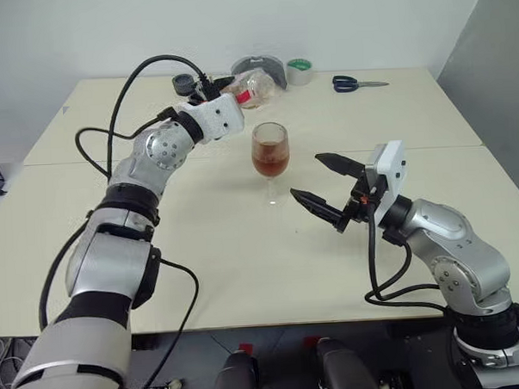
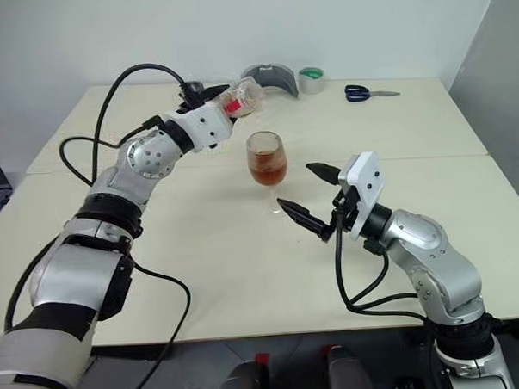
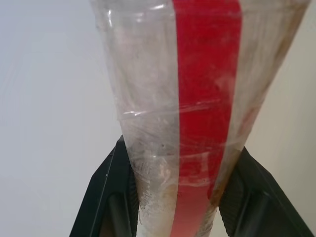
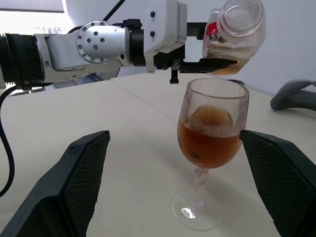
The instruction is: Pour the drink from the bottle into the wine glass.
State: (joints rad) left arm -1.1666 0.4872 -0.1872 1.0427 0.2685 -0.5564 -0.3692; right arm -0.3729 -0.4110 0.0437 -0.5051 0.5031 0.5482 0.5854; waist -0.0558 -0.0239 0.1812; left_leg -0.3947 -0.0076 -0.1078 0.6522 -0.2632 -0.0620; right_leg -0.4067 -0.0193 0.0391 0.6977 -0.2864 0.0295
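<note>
The room is bright and evenly lit from above, so the cream table [image 1: 245, 247] carries only soft, faint shadows under the arms. Highlights glint on the wine glass [image 4: 213, 148], and a pale window glow sits behind the left arm. Up close, the bottle [image 3: 197, 98] looks soft and slightly out of focus.

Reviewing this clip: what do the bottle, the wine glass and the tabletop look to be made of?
The bottle: thin clear plastic, probably; its wall is creased and crinkled under a glossy red strip.
The wine glass: clear glass or hard clear plastic, glossy, with bright highlights on bowl and foot; I cannot tell which.
The table: smooth matte cream board, likely laminate, with a seam across it.
</note>
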